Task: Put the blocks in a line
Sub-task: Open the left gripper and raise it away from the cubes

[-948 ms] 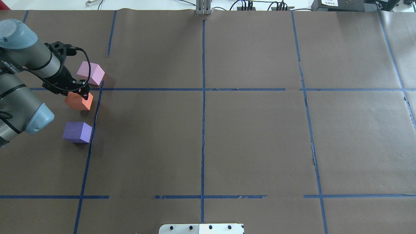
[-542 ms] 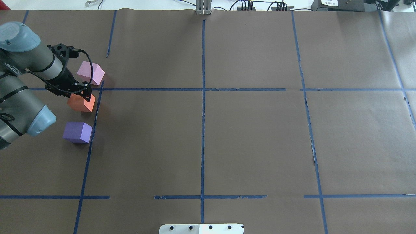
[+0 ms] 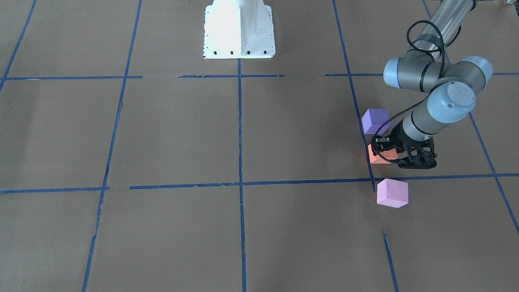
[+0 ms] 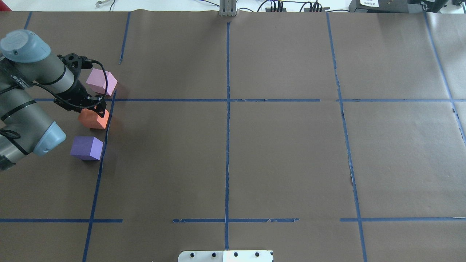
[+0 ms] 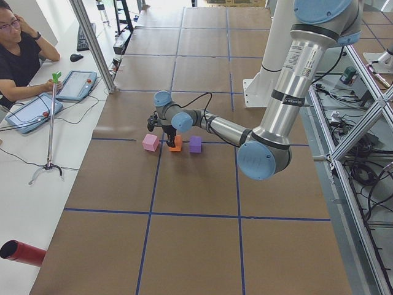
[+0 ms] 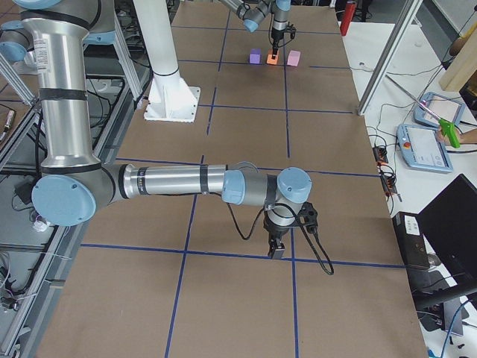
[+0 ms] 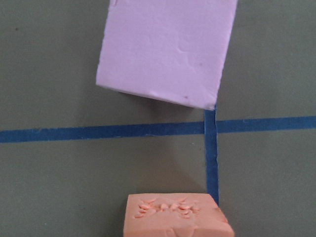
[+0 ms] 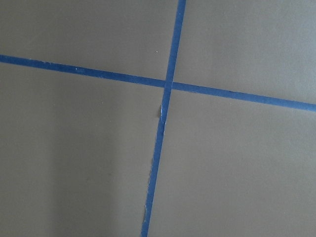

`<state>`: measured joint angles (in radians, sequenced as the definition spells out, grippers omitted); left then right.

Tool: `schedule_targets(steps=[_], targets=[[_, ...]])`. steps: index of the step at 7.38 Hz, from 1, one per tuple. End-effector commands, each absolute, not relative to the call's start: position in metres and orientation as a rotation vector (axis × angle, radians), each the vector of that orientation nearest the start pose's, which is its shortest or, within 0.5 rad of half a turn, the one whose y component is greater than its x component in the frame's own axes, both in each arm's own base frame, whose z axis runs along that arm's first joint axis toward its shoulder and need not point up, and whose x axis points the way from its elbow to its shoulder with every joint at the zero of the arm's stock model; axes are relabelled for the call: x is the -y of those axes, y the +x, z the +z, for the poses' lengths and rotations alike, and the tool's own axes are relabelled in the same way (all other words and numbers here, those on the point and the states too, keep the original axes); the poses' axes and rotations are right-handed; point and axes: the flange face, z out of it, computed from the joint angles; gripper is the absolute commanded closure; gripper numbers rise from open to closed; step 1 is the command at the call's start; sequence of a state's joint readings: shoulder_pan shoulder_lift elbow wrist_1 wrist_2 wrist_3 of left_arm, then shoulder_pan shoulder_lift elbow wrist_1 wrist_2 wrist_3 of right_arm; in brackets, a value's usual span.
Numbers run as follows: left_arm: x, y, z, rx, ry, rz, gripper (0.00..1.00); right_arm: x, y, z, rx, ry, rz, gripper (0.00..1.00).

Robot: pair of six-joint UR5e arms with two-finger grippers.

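Three blocks stand in a rough column at the table's left by a blue tape line: pale pink block (image 4: 102, 82), orange block (image 4: 94, 119) and violet-purple block (image 4: 86, 147). My left gripper (image 4: 96, 108) points down and is shut on the orange block, low over the paper between the other two. In the left wrist view the orange block (image 7: 175, 217) is at the bottom edge and the pink block (image 7: 165, 49) at the top. In the front view the orange block (image 3: 377, 156) lies between purple (image 3: 375, 120) and pink (image 3: 392, 193). My right gripper (image 6: 276, 252) shows only in the right side view, where I cannot tell its state.
Brown paper with a grid of blue tape lines (image 4: 227, 109) covers the table. The robot's white base plate (image 3: 239, 30) is at the near edge. An operator (image 5: 18, 58) sits with tablets at the far side. My right arm (image 6: 179, 183) stretches low over the table's right half.
My left gripper has moved a little to the right and toward the robot, with the orange block in it. The pink and purple blocks have not moved.
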<state>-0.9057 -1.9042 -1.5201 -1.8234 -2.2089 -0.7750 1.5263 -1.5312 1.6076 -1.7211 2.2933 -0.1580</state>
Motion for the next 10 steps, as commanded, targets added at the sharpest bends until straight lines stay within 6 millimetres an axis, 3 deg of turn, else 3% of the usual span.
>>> schedule_targets(steps=[1,3,4,5,6,7,8,9,10], targets=[[0.551,0.338,0.472,-0.808,-0.023,0.066,0.0,0.504,0.045,0.64,0.726,-0.031,-0.166,0.0],[0.55,0.337,0.466,-0.815,-0.012,0.076,0.0,0.504,0.045,0.64,0.726,-0.031,-0.166,0.0],[0.559,0.297,0.43,-0.846,0.057,0.043,0.0,0.504,0.045,0.639,0.726,-0.029,-0.167,0.0],[0.562,0.233,0.399,-0.845,0.085,-0.033,0.0,0.504,0.045,0.639,0.726,-0.029,-0.167,0.0],[0.555,0.193,0.37,-0.818,0.113,-0.006,0.0,0.504,0.045,0.64,0.726,-0.031,-0.166,0.0],[0.566,0.141,0.368,-0.755,0.113,0.032,0.0,0.504,0.045,0.64,0.726,-0.031,-0.166,0.0],[0.578,0.083,0.369,-0.715,0.14,0.073,0.0,0.504,0.045,0.64,0.726,-0.031,-0.166,0.0],[0.577,0.021,0.386,-0.678,0.175,0.142,0.0,0.504,0.045,0.64,0.726,-0.031,-0.166,0.0],[0.561,-0.023,0.429,-0.645,0.178,0.236,0.0,0.504,0.045,0.64,0.726,-0.031,-0.166,0.0]])
